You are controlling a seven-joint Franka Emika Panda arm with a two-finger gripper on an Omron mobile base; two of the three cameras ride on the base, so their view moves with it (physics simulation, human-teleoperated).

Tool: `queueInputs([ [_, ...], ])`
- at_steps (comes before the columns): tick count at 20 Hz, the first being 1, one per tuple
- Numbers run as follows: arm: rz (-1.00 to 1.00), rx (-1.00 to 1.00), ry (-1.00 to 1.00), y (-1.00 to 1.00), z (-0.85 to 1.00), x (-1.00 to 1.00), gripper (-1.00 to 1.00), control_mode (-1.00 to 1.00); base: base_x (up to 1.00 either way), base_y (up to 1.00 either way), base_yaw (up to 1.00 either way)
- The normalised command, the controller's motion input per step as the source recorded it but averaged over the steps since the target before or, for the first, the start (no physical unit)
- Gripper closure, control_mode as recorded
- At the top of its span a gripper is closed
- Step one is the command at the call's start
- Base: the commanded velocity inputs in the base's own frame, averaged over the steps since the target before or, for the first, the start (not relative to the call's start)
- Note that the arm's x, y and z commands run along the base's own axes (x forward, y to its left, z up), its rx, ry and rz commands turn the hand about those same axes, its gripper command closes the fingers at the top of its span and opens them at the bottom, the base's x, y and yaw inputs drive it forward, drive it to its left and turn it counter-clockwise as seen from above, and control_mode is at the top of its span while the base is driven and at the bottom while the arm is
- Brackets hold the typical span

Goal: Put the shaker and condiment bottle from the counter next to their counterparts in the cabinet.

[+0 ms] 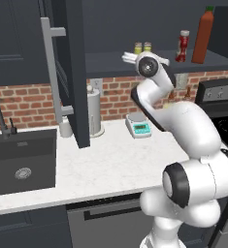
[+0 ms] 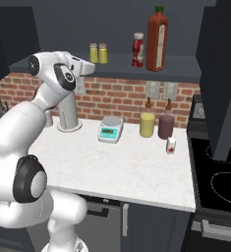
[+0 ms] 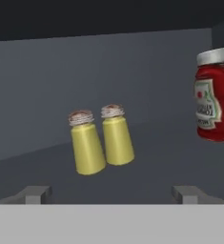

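Note:
Two yellow shakers (image 3: 87,143) (image 3: 117,135) that look alike stand side by side on the cabinet's dark shelf (image 1: 110,63); I cannot tell which one came from the counter (image 1: 115,160). The small red condiment bottle (image 3: 212,97) with its white cap stands on the same shelf to their right, next to the tall red-orange bottle (image 1: 203,36) with a green cap. My gripper (image 3: 112,195) is open and empty, raised to shelf height just in front of the shakers (image 2: 98,53) and apart from them. In the right base view the gripper (image 2: 89,67) sits left of the condiment bottle (image 2: 138,49).
The open cabinet door (image 1: 74,72) with its grey bar handle hangs left of the arm. On the counter are a paper towel roll (image 1: 93,114), a scale (image 1: 139,127), a yellow jar (image 2: 147,124), a dark jar (image 2: 166,126) and a small carton (image 2: 171,145). The sink (image 1: 21,160) lies left, the stove (image 2: 220,177) right.

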Motion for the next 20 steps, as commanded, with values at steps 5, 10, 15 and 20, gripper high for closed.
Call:
queueInputs([
  [5, 0.01, 0.06, 0.0, 0.05, 0.05, -0.6, -1.0, -1.0, 0.0, 0.0, 0.0],
  [10, 0.05, 0.04, 0.0, 0.05, 0.05, -0.65, -1.0, -1.0, 0.0, 0.0, 0.0],
  [15, 0.08, 0.04, 0.0, 0.01, 0.01, -0.74, -1.0, -1.0, 0.0, 0.0, 0.0],
  [20, 0.09, 0.06, 0.0, 0.0, 0.0, -0.82, -1.0, -1.0, 0.0, 0.0, 0.0],
])
